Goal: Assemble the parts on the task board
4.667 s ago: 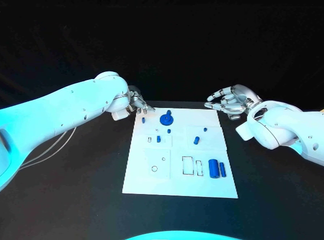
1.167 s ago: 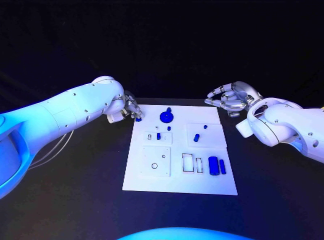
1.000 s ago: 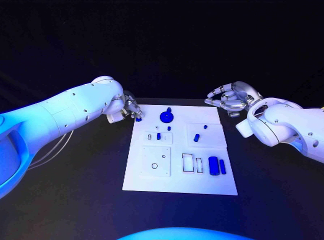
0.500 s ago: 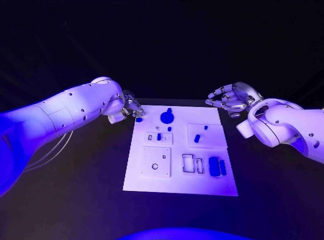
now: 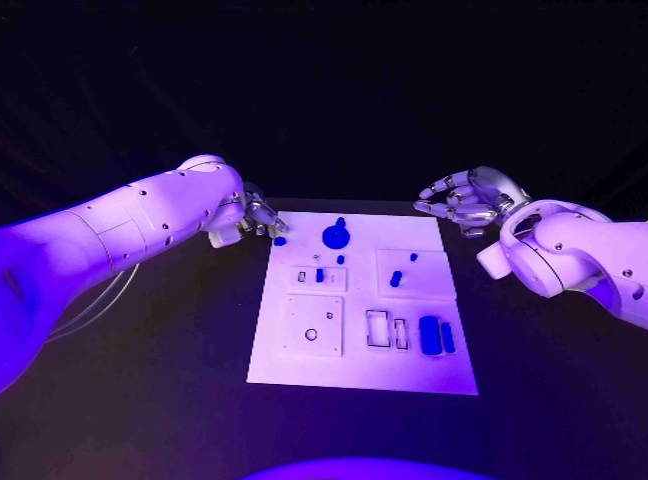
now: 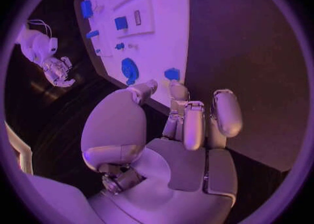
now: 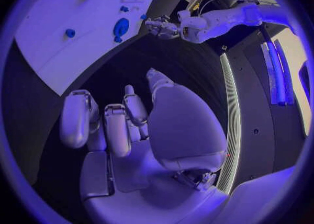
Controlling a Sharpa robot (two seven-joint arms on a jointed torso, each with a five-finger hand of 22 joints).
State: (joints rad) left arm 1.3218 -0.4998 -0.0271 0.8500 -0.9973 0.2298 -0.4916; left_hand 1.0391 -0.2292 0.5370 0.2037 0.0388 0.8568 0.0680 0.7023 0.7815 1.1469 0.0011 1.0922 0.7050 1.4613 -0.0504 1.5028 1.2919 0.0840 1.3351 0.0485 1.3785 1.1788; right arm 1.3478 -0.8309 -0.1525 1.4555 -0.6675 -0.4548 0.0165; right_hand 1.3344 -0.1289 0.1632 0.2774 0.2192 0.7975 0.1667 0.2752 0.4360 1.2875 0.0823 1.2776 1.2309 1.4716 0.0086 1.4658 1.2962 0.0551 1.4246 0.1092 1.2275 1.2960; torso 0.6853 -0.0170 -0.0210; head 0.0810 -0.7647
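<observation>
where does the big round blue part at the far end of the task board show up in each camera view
Head view: the round blue part sits at the board's far end, between the two hands.
Left wrist view: it lies just beyond the left hand, near the board's edge.
Right wrist view: it lies on the board beyond the right hand.
Shared landmark: the white task board.

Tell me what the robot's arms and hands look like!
Both arms are fat, smooth white shells with tiny dark dots on them. The left arm has thin pale cables hanging beneath it. Each ends in a silvery metal hand with many fingers: the left hand and the right hand. Up close, the fingers have rounded, padded-looking tips.
</observation>
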